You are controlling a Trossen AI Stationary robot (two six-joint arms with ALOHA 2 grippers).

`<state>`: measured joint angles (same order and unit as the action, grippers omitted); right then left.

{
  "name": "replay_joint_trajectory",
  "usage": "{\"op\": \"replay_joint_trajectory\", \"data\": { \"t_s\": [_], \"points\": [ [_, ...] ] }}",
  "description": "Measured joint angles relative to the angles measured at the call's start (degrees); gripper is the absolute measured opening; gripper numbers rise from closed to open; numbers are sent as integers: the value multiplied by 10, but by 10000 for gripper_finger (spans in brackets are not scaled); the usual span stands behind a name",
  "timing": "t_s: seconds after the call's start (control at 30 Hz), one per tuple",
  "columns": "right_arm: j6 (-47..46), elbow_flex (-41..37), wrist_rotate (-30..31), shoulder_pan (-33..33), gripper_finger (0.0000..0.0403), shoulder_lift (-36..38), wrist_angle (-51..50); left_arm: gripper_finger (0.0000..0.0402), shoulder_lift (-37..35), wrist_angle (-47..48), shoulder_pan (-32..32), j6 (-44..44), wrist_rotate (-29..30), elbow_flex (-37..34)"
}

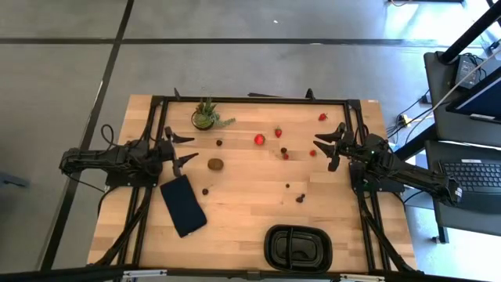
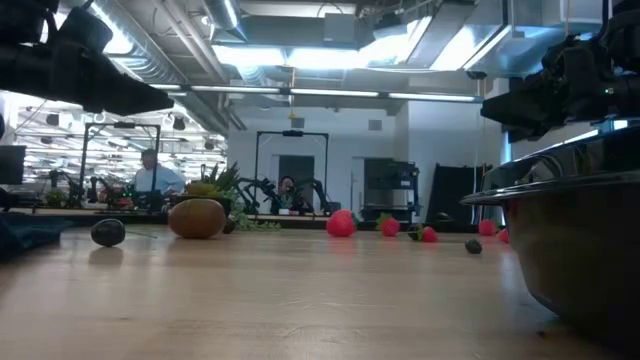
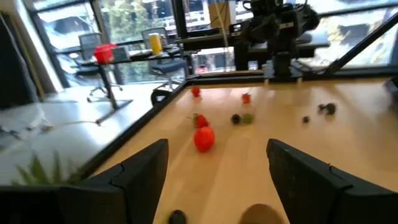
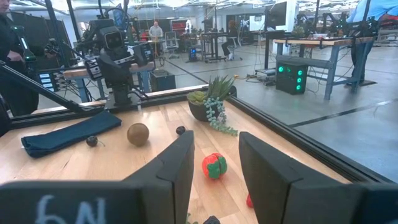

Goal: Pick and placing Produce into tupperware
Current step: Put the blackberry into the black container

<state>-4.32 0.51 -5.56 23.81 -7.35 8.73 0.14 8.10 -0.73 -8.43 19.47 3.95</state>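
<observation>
Kiwi point(image 1: 215, 164) is seen just ahead of left gripper point(image 1: 185, 149), nearer than right gripper point(image 1: 329, 148); both parted, empty

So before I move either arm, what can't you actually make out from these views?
- Tupperware: its compartments' contents are too dark in the high view; the low view's right edge cuts it off.
- Tiny dark berries: too small in the high view to identify.
- Kiwi: cut by the left wrist view's bottom edge.
</observation>
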Motion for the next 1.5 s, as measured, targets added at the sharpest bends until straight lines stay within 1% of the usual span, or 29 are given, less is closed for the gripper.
{"op": "replay_joint_trajectory", "data": {
  "t_s": [0.1,0.27,0.57,1.0,1.1,1.17,1.4,1.5],
  "points": [
    [-1,0,0,0,130,0,0,265,0,0,0,-45,0,0],
    [-38,0,0,0,130,0,-1,265,0,0,0,-73,0,0],
    [-60,0,0,0,130,0,-23,265,0,0,0,-72,0,0],
    [-60,0,0,0,130,0,-29,265,0,0,0,-52,-9,0],
    [-88,0,1,0,130,0,-26,265,0,0,0,-51,-9,0],
    [-91,0,1,0,130,0,-20,265,0,-2,0,-51,-9,0],
    [-42,0,1,0,130,0,-15,265,0,-3,0,-51,-9,1],
    [-34,0,1,0,130,0,10,265,0,-3,0,-52,-9,1]
  ]
}}
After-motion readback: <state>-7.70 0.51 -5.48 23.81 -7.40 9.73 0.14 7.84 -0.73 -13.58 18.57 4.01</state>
